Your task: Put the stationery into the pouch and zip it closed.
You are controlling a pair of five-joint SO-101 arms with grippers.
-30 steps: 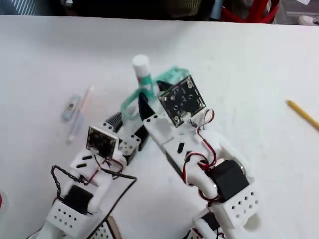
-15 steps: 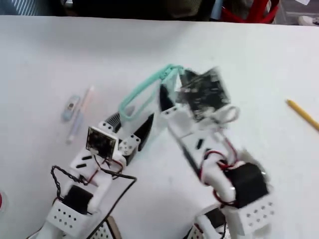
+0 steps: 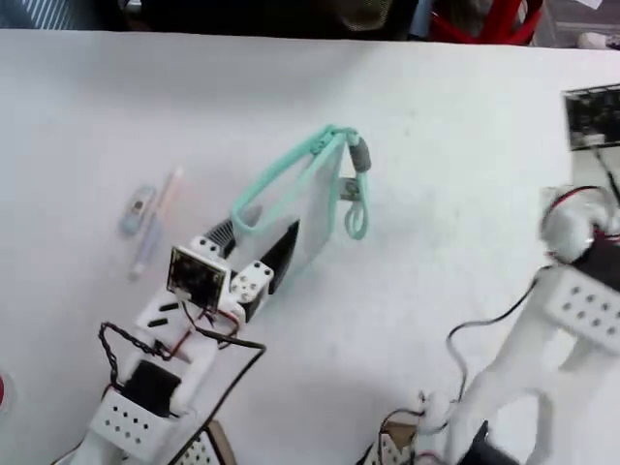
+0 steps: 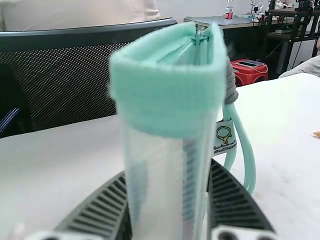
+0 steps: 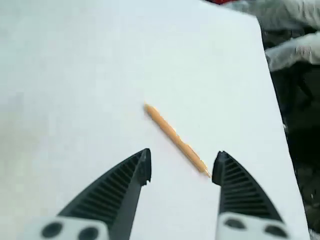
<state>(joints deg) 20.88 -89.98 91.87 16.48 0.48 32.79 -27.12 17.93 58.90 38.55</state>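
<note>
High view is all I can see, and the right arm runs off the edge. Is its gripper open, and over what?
Observer: The right gripper is open, hovering above the table.
Operator: Anything under it?
Observer: A yellow pencil lies loose on the table, running between the fingertips.
Operator: Does the left one really have the pouch?
Observer: Yes, the left gripper pinches the clear pouch between both fingers, upright, teal mouth open.

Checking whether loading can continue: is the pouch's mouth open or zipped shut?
Open: the clear teal-rimmed pouch shows its rim spread into a loop, unzipped.
</note>
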